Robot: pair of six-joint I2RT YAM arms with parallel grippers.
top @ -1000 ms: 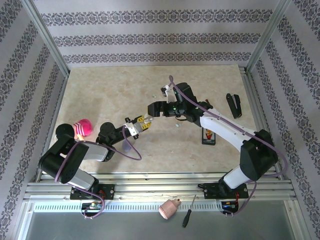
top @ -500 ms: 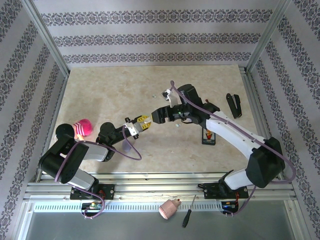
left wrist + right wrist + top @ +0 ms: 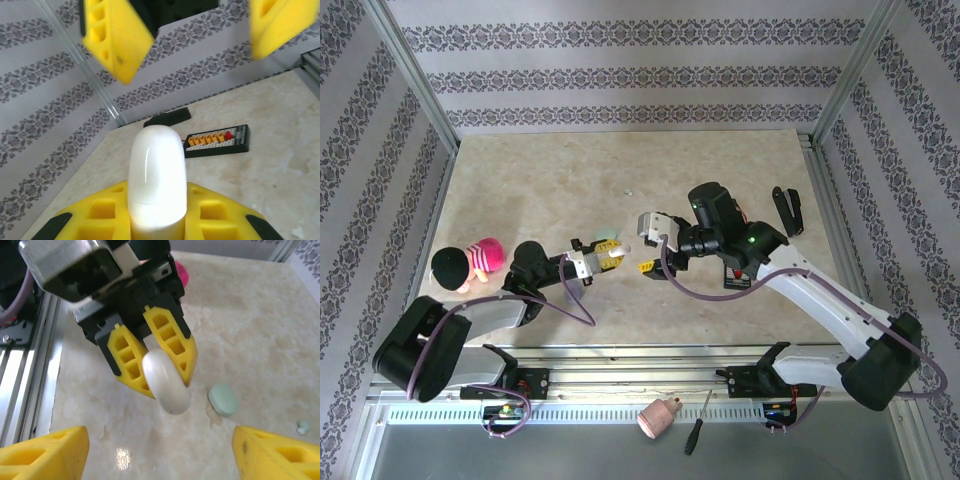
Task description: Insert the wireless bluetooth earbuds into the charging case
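— How do things stand over the bench [image 3: 520, 180]?
— Both arms reach toward each other well above the bench. The left arm [image 3: 470, 318] lies nearly flat, and the left hand [image 3: 605, 256] is level, pinching a white case [image 3: 157, 175]. The right arm [image 3: 820, 297] bends round to face it. The right hand [image 3: 643, 245] is spread wide with nothing between its fingers.
— Which way does the case point?
— Its long axis runs along the left hand's fingers. The rounded end juts past their tips, straight at the right hand. It's glossy and pebble-shaped, with a faint seam near the pinched end.
— Anything smaller?
— A mint case [image 3: 222, 399] lies flat on the bench just beside the left hand's fingertips. Farther out on that side is a tiny pale earbud [image 3: 302, 427], too small to tell its heading.
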